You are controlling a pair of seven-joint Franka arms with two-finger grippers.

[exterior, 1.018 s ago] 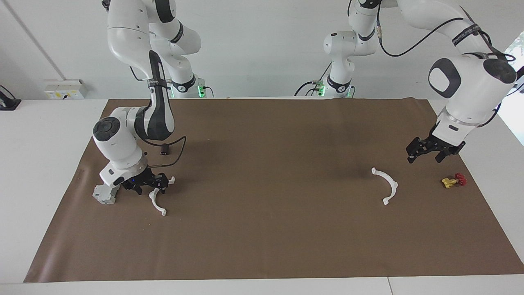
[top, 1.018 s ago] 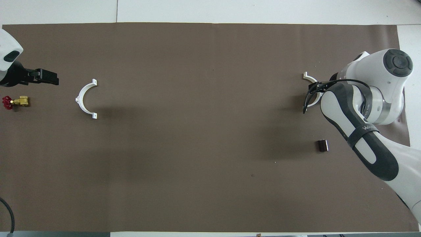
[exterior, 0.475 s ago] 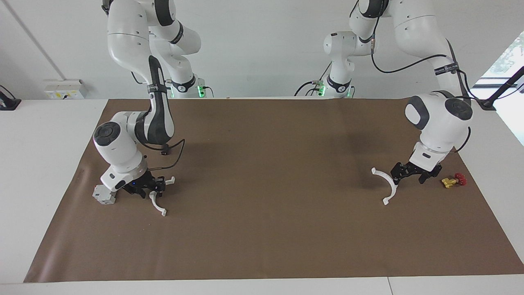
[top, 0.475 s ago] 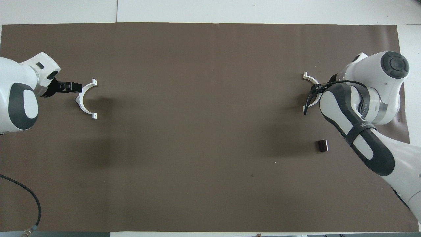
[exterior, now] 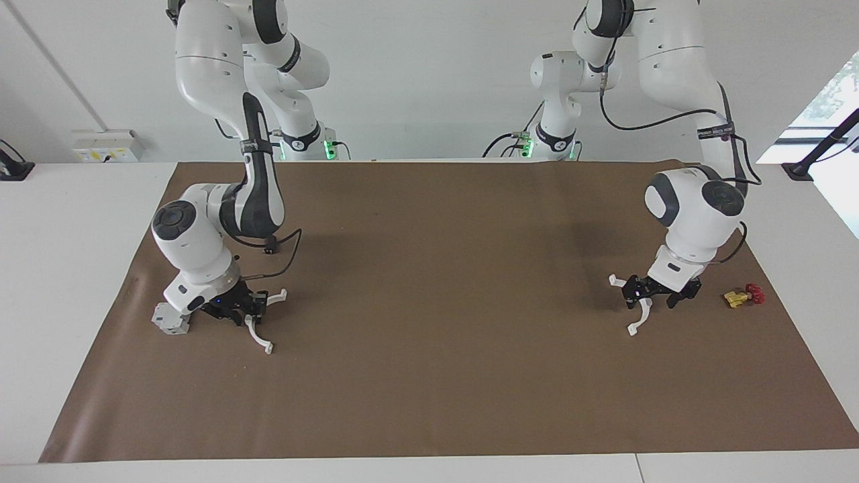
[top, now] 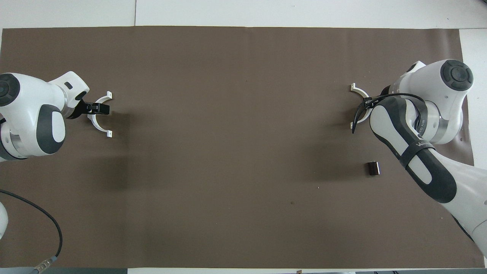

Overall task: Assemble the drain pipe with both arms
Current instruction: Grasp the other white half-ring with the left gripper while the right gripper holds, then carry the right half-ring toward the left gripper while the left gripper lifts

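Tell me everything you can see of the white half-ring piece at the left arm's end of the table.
The half-ring is a thin white curved strip, plastic by its look, with a small flat tab at each end. It lies flat on the brown mat, its open side toward the table's middle. The left gripper, jaws open, straddles the middle of its arc; contact cannot be told.

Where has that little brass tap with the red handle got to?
In the facing view, the brass tap lies on the brown mat at the left arm's end, beside the left gripper.
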